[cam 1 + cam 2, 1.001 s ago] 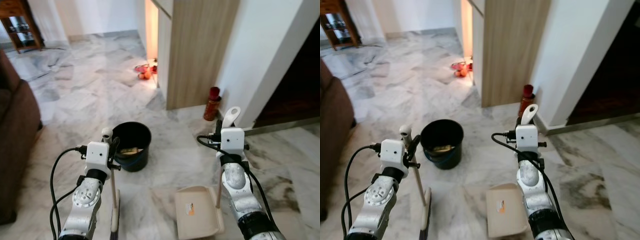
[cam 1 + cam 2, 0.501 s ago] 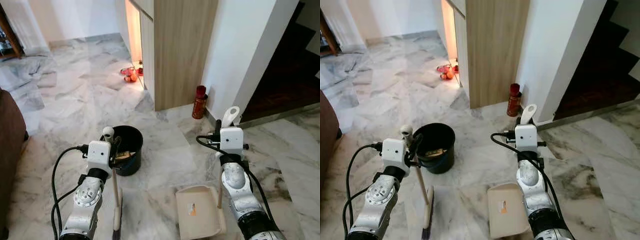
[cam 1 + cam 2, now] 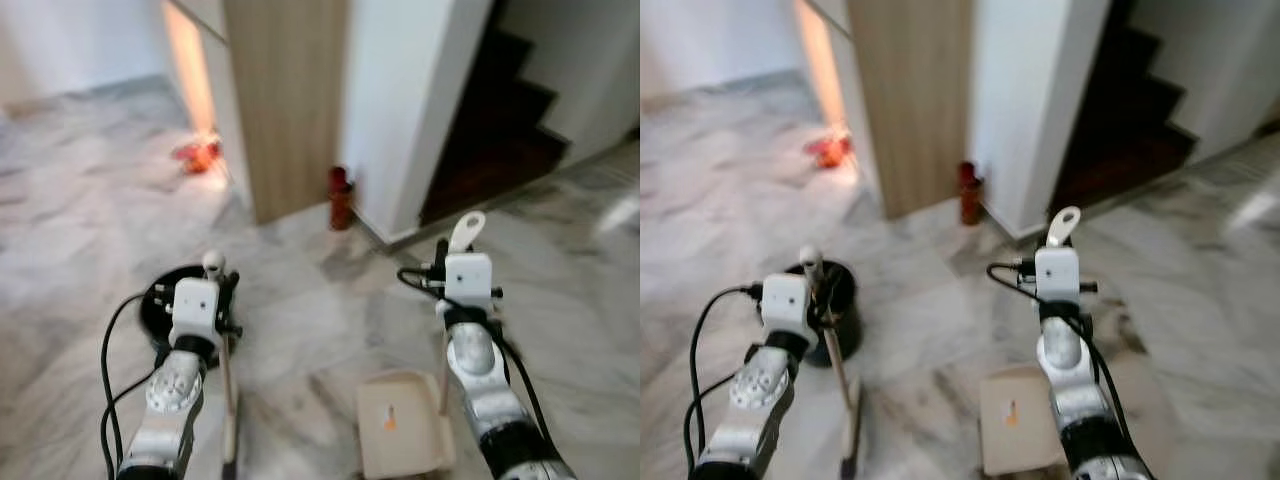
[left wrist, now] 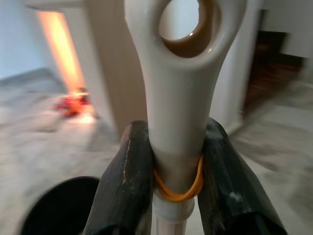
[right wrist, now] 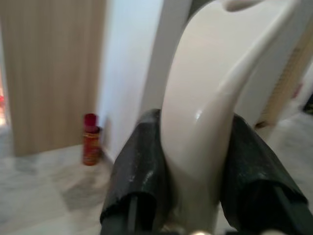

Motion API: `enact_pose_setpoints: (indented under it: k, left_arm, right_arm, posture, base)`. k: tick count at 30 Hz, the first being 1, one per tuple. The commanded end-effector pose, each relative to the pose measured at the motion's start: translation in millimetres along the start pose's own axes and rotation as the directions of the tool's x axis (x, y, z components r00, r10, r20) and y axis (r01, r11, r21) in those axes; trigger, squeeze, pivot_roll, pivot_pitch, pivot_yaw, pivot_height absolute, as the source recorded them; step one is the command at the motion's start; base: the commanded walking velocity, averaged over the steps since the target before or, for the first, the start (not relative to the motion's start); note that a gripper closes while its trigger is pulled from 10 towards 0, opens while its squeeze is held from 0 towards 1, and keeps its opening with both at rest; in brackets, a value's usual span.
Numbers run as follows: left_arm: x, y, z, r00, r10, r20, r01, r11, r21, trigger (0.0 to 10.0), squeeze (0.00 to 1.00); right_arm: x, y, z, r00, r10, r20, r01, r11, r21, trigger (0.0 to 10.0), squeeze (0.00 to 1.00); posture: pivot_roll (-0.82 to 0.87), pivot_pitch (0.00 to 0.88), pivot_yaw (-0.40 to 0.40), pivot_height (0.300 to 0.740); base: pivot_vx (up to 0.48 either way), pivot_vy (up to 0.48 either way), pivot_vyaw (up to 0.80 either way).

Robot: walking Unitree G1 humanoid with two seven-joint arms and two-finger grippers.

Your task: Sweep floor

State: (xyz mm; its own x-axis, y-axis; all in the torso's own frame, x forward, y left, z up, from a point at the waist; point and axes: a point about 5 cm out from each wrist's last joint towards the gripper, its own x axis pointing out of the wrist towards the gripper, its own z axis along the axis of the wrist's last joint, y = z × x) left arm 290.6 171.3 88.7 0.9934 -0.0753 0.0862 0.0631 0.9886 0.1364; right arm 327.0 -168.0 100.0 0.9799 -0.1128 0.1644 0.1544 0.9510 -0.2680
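My left gripper (image 3: 224, 300) is shut on the cream handle of a broom (image 3: 227, 385), and the brush head (image 3: 851, 437) rests on the marble floor in front of me. In the left wrist view the black fingers (image 4: 125, 183) clamp the broom handle (image 4: 178, 117) just below its hanging hole, over a yellow rubber band. My right gripper (image 3: 441, 270) is shut on the upright handle of a cream dustpan (image 3: 402, 437), whose tray lies flat on the floor. The right wrist view shows the dustpan handle (image 5: 205, 112) held between both fingers (image 5: 139, 166).
A black bucket (image 3: 837, 296) stands on the floor behind the left arm. Ahead are a wooden cabinet (image 3: 285, 100), a white wall corner (image 3: 410, 100) with a red bottle (image 3: 340, 198) at its foot, and dark stairs (image 3: 495, 125) to the right. Red items (image 3: 198, 152) lie far left.
The whole picture has slid left and blurred, so the camera has turned right; the stairs now show more. Both grippers keep their holds on broom and dustpan.
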Motion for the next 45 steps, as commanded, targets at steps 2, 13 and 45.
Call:
enact_pose_setpoints:
  k: [2, 13, 45]
  left_arm:
    - [4.4, 3.9, 10.0, 0.999, 0.006, 0.048, -0.007, 1.000, 0.024, 10.0, 0.00]
    - [4.8, 3.7, 9.9, 0.999, 0.008, 0.050, -0.009, 1.000, 0.016, 10.0, 0.00]
    - [4.0, 3.3, 8.6, 0.999, 0.012, 0.042, -0.011, 1.000, -0.005, 10.0, 0.00]
  right_arm:
    - [3.8, 1.9, 6.8, 1.000, -0.003, 0.024, 0.002, 1.000, 0.015, 10.0, 0.00]
    - [4.1, 1.4, 6.9, 1.000, -0.003, 0.024, 0.002, 1.000, 0.012, 10.0, 0.00]
    - [2.5, 6.8, 8.3, 0.999, 0.023, 0.038, -0.024, 1.000, 0.013, 10.0, 0.00]
  posture:
    - [0.13, 0.000, 0.007, 0.740]
    - [0.13, 0.000, 0.004, 0.740]
    - [0.13, 0.000, 0.003, 0.740]
  base:
    - [0.000, 0.000, -0.80]
    - [0.000, 0.000, -0.80]
    - [0.071, 0.000, -0.55]
